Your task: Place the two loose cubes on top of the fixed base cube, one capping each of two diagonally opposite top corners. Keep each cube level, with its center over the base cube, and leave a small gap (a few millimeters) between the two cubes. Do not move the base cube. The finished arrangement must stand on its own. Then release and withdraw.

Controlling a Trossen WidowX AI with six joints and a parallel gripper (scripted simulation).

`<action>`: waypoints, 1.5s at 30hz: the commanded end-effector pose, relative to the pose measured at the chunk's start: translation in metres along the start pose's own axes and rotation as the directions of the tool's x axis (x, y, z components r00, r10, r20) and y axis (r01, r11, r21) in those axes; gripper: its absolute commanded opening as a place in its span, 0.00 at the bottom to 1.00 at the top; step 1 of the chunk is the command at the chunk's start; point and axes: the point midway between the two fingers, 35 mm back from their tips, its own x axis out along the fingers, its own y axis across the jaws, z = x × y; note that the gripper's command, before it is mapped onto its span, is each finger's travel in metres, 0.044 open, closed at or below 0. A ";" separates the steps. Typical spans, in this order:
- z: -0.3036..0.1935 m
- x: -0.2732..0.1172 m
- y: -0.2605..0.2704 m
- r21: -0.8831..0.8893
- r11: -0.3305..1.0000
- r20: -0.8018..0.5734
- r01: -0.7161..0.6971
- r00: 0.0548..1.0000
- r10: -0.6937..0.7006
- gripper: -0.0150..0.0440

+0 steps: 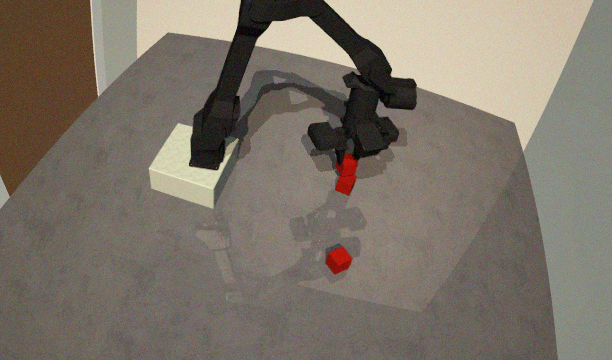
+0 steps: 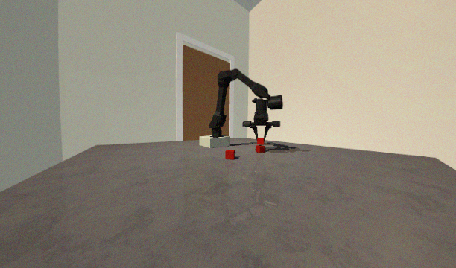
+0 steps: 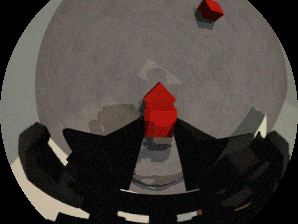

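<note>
My gripper (image 1: 347, 159) (image 2: 261, 139) (image 3: 159, 120) points down and is shut on a red cube (image 1: 348, 164) (image 2: 261, 141) (image 3: 161, 126). A second red cube (image 1: 345, 185) (image 2: 260, 149) (image 3: 159, 94) sits on the table, just below the held one; in the wrist view the held cube partly covers it. Whether the two touch is too small to tell. The lower cube looks turned relative to the held one. A third red cube (image 1: 339, 260) (image 2: 229, 155) (image 3: 211, 10) sits alone on the table, nearer the front in the top view. All three look alike.
The arm stands on a cream block (image 1: 181, 185) (image 2: 220, 142) at the left of the top view. The grey table (image 1: 136, 280) (image 2: 138, 193) has its back edge behind the gripper. Shadows of the arm lie around the cubes.
</note>
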 end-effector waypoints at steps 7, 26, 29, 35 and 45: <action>-0.001 0.003 -0.001 0.005 1.000 -0.005 0.007 1.000 -0.007 0.43; -0.001 0.004 -0.001 -0.004 1.000 -0.005 0.007 1.000 -0.007 0.43; -0.001 0.004 -0.001 -0.004 1.000 -0.005 0.007 1.000 -0.007 0.43; -0.001 0.004 -0.001 -0.004 1.000 -0.005 0.007 1.000 -0.007 0.43; -0.001 0.004 -0.001 -0.004 1.000 -0.005 0.007 1.000 -0.007 0.52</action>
